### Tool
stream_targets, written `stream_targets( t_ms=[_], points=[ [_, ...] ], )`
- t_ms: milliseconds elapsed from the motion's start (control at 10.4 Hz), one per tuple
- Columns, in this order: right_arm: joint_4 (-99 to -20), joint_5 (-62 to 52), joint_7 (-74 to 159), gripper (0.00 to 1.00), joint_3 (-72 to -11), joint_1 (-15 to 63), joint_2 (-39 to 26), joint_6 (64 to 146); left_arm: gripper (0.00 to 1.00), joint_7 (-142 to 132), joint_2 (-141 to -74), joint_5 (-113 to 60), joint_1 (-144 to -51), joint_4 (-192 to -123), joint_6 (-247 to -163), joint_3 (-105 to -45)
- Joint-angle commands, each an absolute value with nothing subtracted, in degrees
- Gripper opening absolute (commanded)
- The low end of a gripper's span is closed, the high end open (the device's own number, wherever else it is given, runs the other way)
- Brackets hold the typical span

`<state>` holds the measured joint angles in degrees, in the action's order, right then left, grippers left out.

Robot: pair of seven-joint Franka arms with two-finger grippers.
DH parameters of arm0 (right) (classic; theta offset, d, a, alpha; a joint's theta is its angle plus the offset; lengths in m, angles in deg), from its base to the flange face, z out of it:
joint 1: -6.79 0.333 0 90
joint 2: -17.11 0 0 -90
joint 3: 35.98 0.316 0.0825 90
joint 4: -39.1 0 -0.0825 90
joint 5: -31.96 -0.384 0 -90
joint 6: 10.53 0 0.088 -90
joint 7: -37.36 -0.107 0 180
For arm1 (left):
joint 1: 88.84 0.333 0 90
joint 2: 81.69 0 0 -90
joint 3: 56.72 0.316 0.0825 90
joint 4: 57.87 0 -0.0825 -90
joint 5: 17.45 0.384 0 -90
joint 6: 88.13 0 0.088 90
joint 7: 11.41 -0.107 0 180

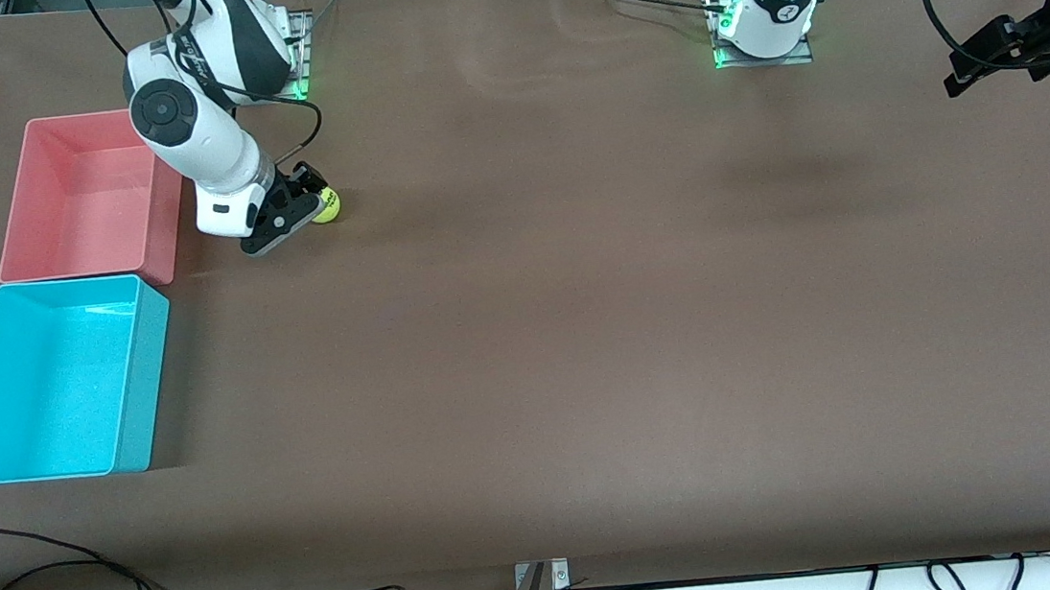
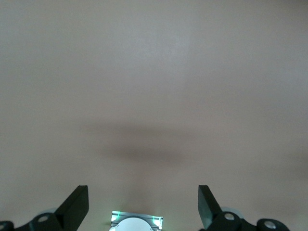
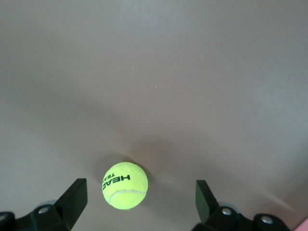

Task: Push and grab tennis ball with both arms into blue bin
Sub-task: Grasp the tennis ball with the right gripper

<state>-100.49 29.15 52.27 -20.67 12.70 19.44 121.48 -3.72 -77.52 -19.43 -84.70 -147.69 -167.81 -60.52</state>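
Nearest the front camera, the blue bin (image 1: 61, 378) sits on the brown table (image 1: 586, 328) close to the table's edge at the right arm's end, its open inside showing nothing but its own floor. Just farther from the camera, and touching or nearly touching the blue bin's rim, stands a pink-red bin (image 1: 87, 197) of similar size, also along that same edge of the table. Beside the pink-red bin, toward the middle of the table, the right gripper (image 1: 291, 211) hangs in the air above the table, its white arm bending in from the base at the table's edge farthest from the camera. The tennis ball (image 1: 326, 204) rests on the table well below that gripper's fingertips, well apart from the blue bin and outside both bins. In the right wrist view the ball (image 3: 124, 185) lies between the two black fingers (image 3: 72, 195), closer to one of them, with a gap on each side, so the right gripper stands spread wide and grips nothing. Its black lettering and white seam face the wrist camera. The left gripper (image 1: 993, 57) hangs in the air over the table's edge at the left arm's end, far from the ball and the bins. The left wrist view shows its fingers (image 2: 77, 204) parted wide over bare brown table (image 2: 154, 72), holding nothing.
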Motion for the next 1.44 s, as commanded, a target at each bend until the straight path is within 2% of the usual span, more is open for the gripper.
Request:
stream_targets(
  t_ms=[0, 191, 383, 479, 766, 1053, 1340],
  points=[
    [-103.0, 29.5, 56.2, 1.0, -17.2, 12.9, 13.8, 129.1, 1.0, -3.4, -77.1, -18.5, -80.1, -147.6, -169.0, -66.2],
    [-103.0, 29.7, 60.4, 1.0, -16.7, 12.9, 12.2, 128.9, 1.0, -3.4, -76.9, -16.8, -81.0, -147.7, -169.0, -66.2],
    [-103.2, 29.5, 63.7, 1.0, -16.9, 12.8, 11.7, 127.0, 1.0, -3.4, -77.0, -16.7, -87.2, -147.8, -169.0, -60.0],
    [-103.3, 29.5, 63.7, 1.0, -17.0, 12.3, 11.6, 125.3, 1.0, -3.4, -77.0, -16.7, -88.3, -147.8, -169.0, -58.8],
    [-104.6, 29.5, 63.8, 1.0, -17.1, 12.2, 11.0, 125.9, 1.0, -3.3, -77.7, -16.9, -88.5, -147.4, -169.2, -58.7],
    [-106.3, 29.5, 66.2, 1.0, -17.2, 11.7, 13.2, 125.0, 1.0, -2.7, -78.9, -17.4, -88.2, -146.4, -169.0, -58.8],
    [-108.9, 29.5, 71.3, 0.98, -17.9, 10.5, 11.0, 132.0, 1.0, -2.6, -78.8, -17.5, -88.5, -146.4, -168.8, -60.1]
  ],
)
